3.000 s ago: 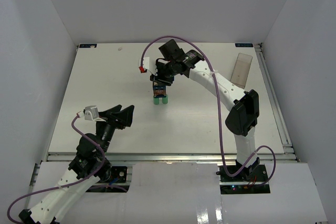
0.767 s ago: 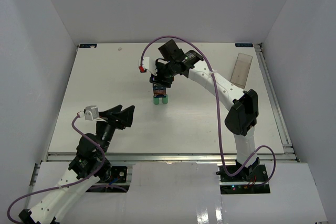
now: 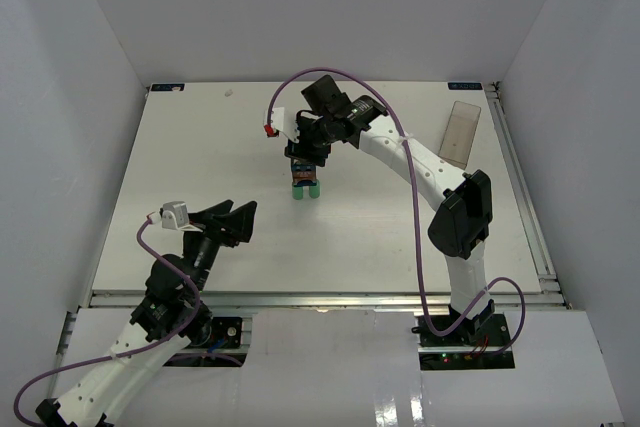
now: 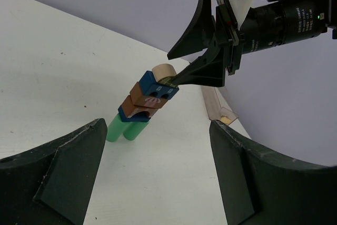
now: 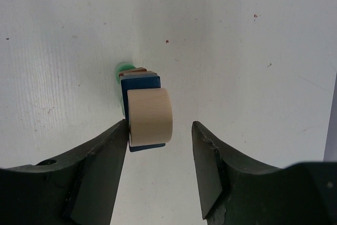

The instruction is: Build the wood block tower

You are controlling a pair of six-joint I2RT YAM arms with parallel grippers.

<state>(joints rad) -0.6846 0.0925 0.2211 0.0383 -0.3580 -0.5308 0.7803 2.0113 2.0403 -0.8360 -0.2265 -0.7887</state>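
A matte white table [image 3: 200,147] fills the middle, with a few tiny dark and red specks [image 5: 167,41] showing in the right wrist view. Plain white walls box it in: a left wall [image 3: 60,147], a far wall [image 3: 320,7] and a right wall [image 3: 590,147], meeting in straight corners. A metal rail [image 3: 320,298] runs along the table's near edge and a second rail [image 3: 527,207] along its right edge. Nearer than that lies a glossy white panel [image 3: 330,367] carrying what may be lamp glare [image 3: 392,413]. The light is soft and even, and shadows are faint.
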